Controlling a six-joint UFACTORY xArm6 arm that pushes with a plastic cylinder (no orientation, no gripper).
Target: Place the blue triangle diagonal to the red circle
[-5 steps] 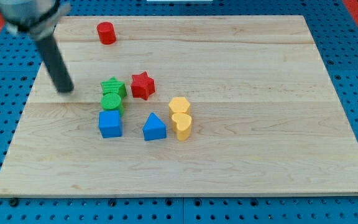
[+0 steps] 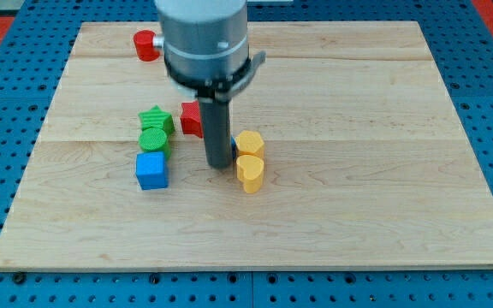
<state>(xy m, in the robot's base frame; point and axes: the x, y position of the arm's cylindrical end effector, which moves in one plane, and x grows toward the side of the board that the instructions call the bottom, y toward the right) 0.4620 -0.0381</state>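
The counter (image 2: 358, 171) is a pale wooden board with visible grain and plank seams, lying on a blue pegboard (image 2: 7, 171) dotted with holes. The blocks look like matte plastic. At the far left sits the red circle (image 2: 145, 44), a short cylinder partly cut off by my arm's grey housing (image 2: 204, 43). Near the middle, a green star (image 2: 155, 119) stands just behind a ribbed green round block (image 2: 153, 139), with a blue cube (image 2: 151, 170) in front of that. A red star (image 2: 192, 119) shows only its left part behind the rod. Two yellow blocks touch each other on the right of the rod: a six-sided one (image 2: 249, 144) and a heart-like one (image 2: 249, 173) nearer to me. My arm hangs straight down, the dark rod upright, and my tip (image 2: 219, 166) rests on the wood just left of the yellow pair. There is no gripper to open or close. Of the blue triangle (image 2: 232, 147) I see only a blue sliver at the rod's right edge.
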